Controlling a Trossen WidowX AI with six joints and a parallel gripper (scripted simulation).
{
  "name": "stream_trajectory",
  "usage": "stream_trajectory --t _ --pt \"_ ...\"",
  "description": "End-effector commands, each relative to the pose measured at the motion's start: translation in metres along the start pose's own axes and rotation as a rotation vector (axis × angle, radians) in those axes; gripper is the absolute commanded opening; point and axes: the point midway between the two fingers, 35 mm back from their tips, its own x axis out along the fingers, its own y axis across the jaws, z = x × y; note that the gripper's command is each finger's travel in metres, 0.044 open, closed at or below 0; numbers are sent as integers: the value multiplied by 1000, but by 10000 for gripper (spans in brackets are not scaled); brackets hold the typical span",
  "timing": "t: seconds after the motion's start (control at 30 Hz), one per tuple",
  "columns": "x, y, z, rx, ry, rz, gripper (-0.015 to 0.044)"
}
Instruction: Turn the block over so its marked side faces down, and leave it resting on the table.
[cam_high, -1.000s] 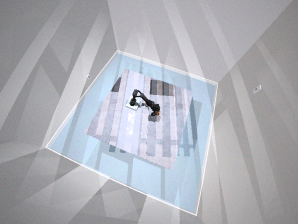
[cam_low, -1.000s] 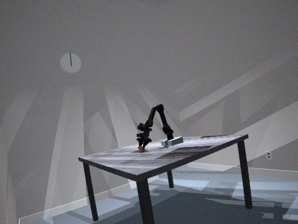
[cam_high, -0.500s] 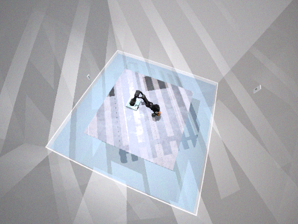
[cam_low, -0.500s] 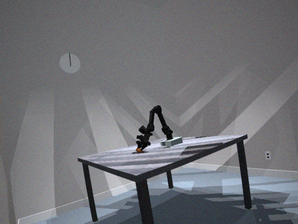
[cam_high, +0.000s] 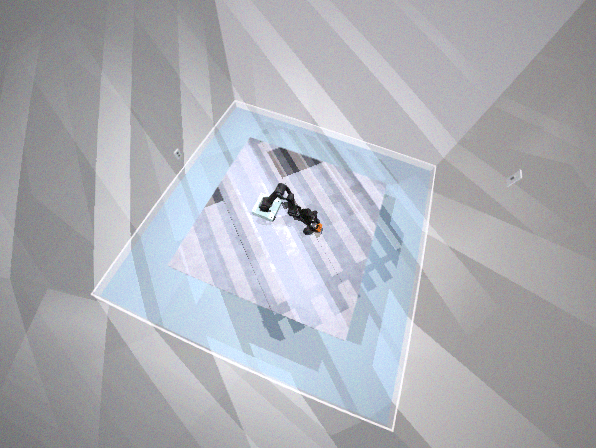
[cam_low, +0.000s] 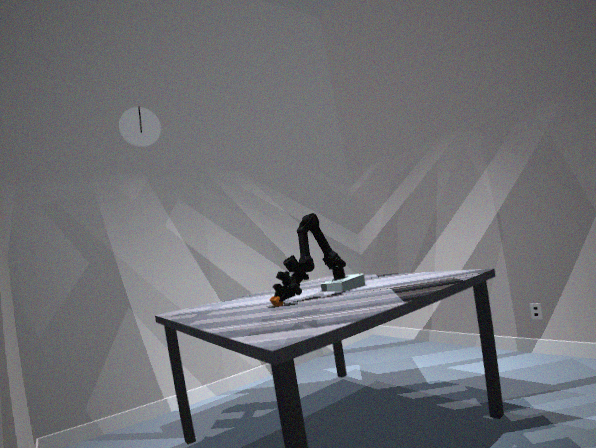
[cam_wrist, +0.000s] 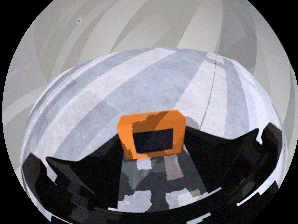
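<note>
The orange block is held between the two black fingers of my gripper, which is shut on it. Its marked side, with a dark blue rectangle, faces the wrist camera. In the exterior view the block looks tilted, low over the table, with the gripper slanting down to it. Whether its lower edge touches the table I cannot tell.
The arm's pale green base plate stands on the table behind the gripper. Striped light and dark shadows cross the table top. The table's dark edge shows in the exterior view.
</note>
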Motion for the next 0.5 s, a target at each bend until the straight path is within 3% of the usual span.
stream_trajectory --t 0.0,0.47 --pt "-4 -1 -15 -7 -18 -3 0" --pt "-20 -4 -16 -12 -177 -9 0"
